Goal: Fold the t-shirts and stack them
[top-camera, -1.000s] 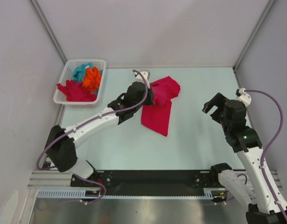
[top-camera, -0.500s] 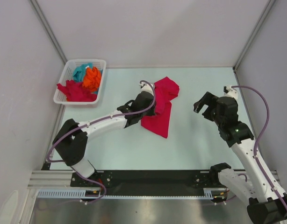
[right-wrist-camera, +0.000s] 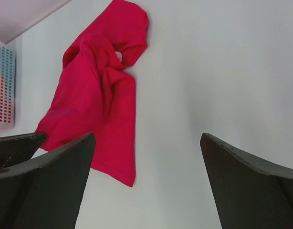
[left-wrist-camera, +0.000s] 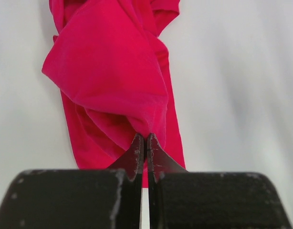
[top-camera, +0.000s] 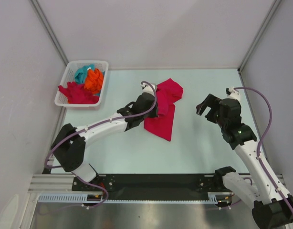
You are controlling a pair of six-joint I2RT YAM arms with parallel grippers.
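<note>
Crumpled red t-shirt (right-wrist-camera: 96, 90), right hand (right-wrist-camera: 147, 139) spread wide

Soft matt crimson cloth t-shirt (left-wrist-camera: 113, 81), smooth table (top-camera: 199, 143) (faintly glossy), white plastic lattice basket (top-camera: 64, 80)

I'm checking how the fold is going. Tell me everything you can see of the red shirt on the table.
The red shirt is plain crimson soft cloth, crumpled and twisted into a long bunch, not folded. It lies on the table, its rumpled end at the far side and its flatter end toward the near edge. The left gripper, shut, pinches a raised fold of it. Apart from the table and that gripper, nothing else touches it.
</note>
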